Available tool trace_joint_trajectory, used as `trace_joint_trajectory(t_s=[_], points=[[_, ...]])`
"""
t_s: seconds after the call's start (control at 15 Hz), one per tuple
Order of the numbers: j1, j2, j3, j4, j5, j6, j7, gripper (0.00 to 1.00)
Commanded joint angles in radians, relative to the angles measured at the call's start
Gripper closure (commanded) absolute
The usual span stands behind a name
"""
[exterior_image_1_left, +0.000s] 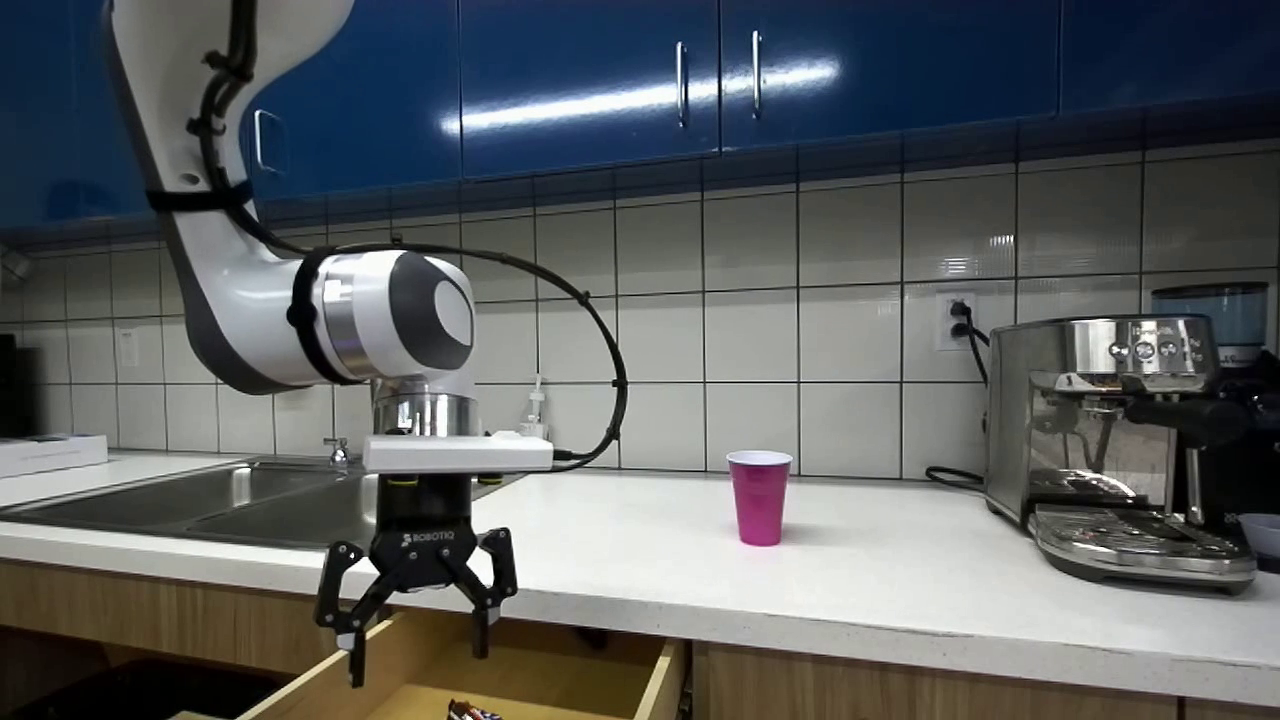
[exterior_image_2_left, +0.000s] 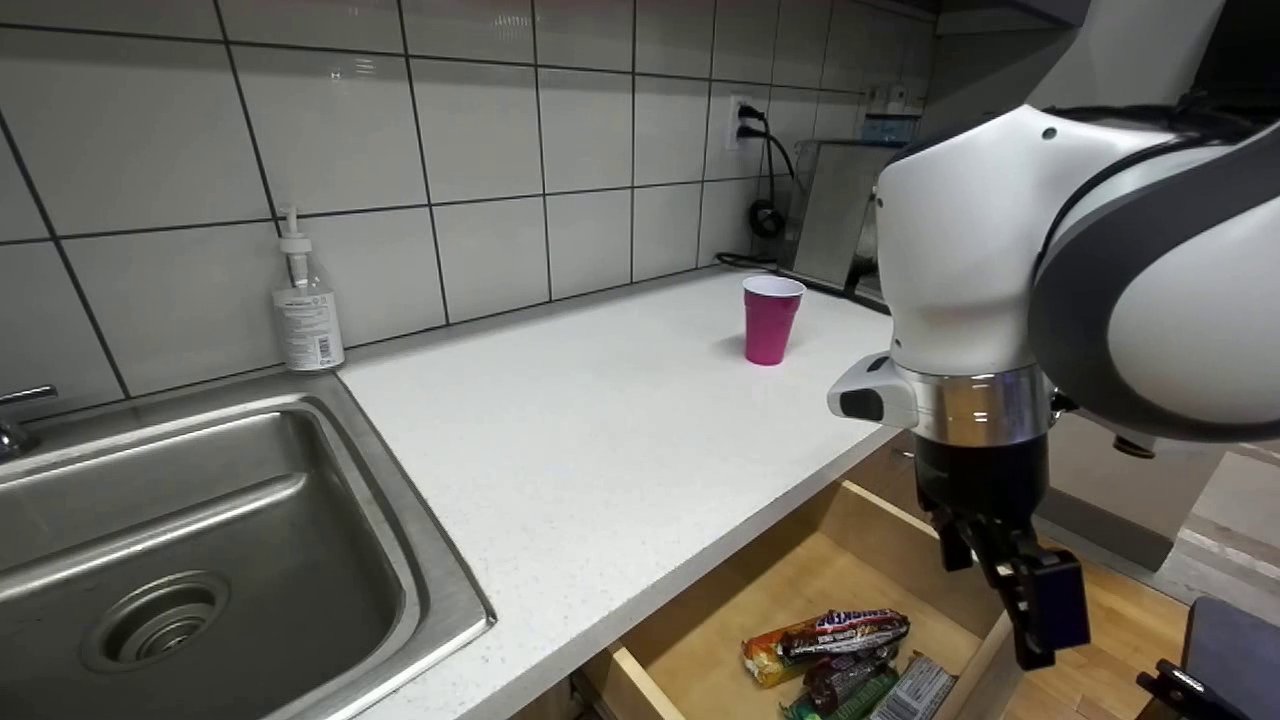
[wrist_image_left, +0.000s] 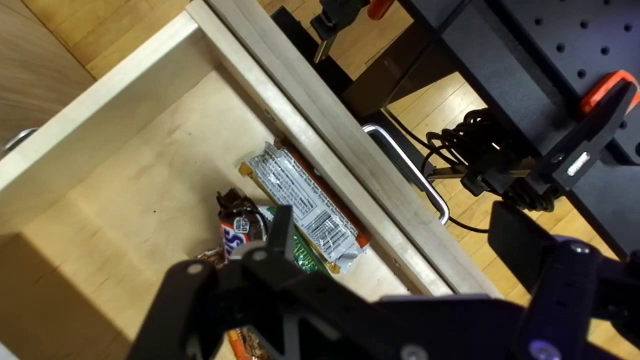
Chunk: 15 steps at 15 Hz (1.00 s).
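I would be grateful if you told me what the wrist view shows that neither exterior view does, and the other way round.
Only the wrist view shows the handle on the front of the drawer and the orange clamp parts beyond it.

Only the exterior views show the pink cup, the sink, the pump bottle and the coffee machine.

All share the open drawer, the snack bars in it, though just a bit of wrapper at the bottom edge of an exterior view, and the jaws, apart and holding nothing.
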Motion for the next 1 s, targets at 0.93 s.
trace_joint_trajectory(t_s=[0.93], points=[[0.031, 0.020, -0.011, -0.071, 0.098, 0.068, 0.817, 0.00]])
